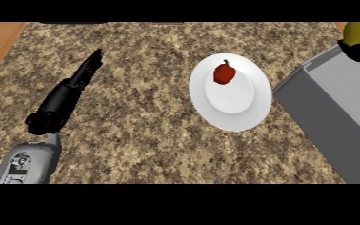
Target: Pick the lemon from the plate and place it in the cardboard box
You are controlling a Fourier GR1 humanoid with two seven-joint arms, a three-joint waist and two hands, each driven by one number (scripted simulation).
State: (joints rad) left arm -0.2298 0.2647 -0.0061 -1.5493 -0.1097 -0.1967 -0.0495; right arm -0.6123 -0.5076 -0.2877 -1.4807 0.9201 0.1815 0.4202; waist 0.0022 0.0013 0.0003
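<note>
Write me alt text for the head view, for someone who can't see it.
At the upper right edge, a black hand holds a yellow lemon above a grey box. A white plate at the middle of the speckled stone counter carries a small red pepper. The left hand hovers at the left with fingers straight.

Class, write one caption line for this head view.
Left robot hand hovers open above the counter; red pepper on white plate, grey box beside.
</note>
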